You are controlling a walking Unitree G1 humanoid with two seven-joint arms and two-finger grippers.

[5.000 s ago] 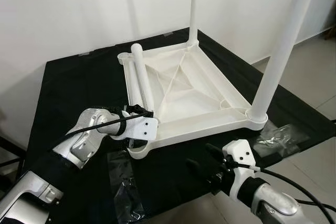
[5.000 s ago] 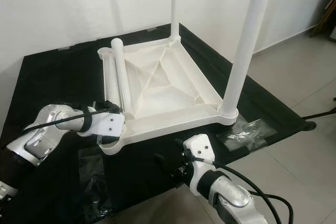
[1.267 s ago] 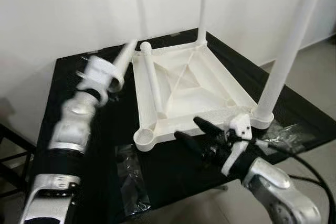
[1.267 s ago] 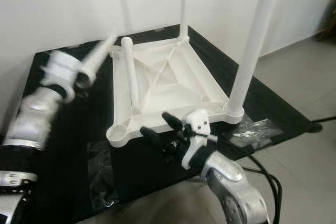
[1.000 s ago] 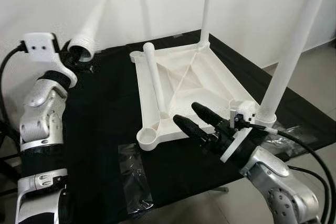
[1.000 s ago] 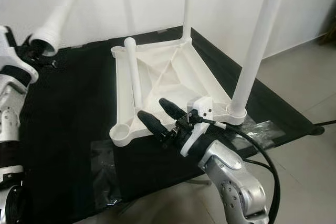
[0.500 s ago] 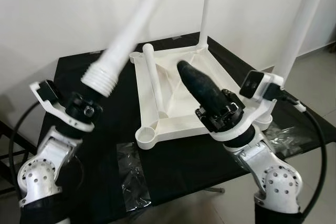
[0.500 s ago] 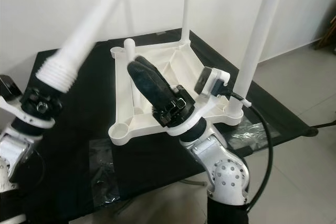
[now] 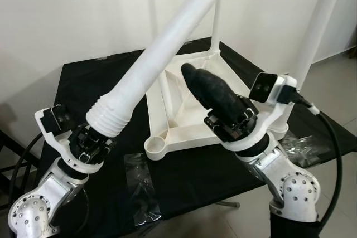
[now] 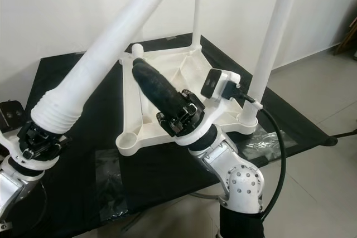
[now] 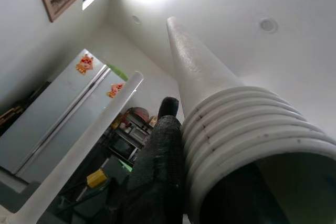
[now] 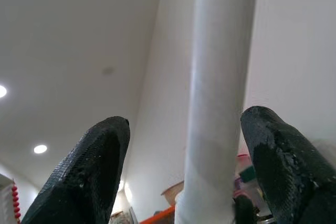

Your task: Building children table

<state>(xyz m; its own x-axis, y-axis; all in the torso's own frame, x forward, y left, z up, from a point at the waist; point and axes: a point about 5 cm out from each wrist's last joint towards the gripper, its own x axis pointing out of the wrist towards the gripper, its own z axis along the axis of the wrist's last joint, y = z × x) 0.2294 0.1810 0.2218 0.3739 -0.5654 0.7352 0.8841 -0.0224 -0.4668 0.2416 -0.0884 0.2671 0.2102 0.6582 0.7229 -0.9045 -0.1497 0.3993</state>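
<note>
My left gripper (image 9: 92,143) is low at my left front, clenched on the ribbed, threaded end of a loose table leg (image 9: 167,40), which slants up and away over the table top. In the left wrist view one black finger (image 11: 157,166) lies pressed along the ribs of that leg (image 11: 220,114). My right gripper (image 9: 209,90) is raised at my right front, pointing up and back, fingers spread apart and grasping nothing; in the right wrist view the leg (image 12: 218,98) held by my left gripper shows between them without contact. Beyond both grippers the white table top (image 9: 184,129) lies upside down on a black cloth (image 9: 100,87). An empty corner socket (image 9: 156,149) faces me. Two legs stand upright in the right-hand corners: the nearer (image 9: 321,20), the farther (image 9: 216,23). Clear plastic bags (image 9: 139,185) lie on the cloth near the front edge.
</note>
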